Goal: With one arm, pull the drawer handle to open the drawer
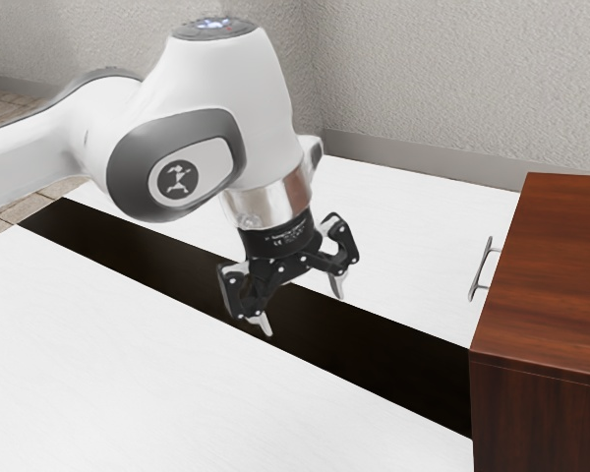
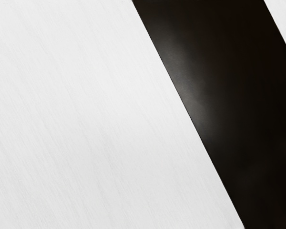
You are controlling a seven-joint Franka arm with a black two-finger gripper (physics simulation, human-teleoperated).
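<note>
A dark brown wooden drawer cabinet (image 1: 556,295) stands at the exterior view's right on the white table. Its slim silver handle (image 1: 483,267) sticks out from the face turned toward the arm. My black gripper (image 1: 302,303) hangs over the middle of the table, well to the left of the handle. Its fingers are spread wide, point down, and hold nothing. I cannot tell from here how far the drawer front stands out from the cabinet.
A wide black band (image 1: 177,265) runs diagonally across the white tabletop (image 1: 128,393), directly under my hand; it also appears as the black band (image 2: 229,95) beside white tabletop (image 2: 76,119) in the wrist view. A grey wall rises behind the table.
</note>
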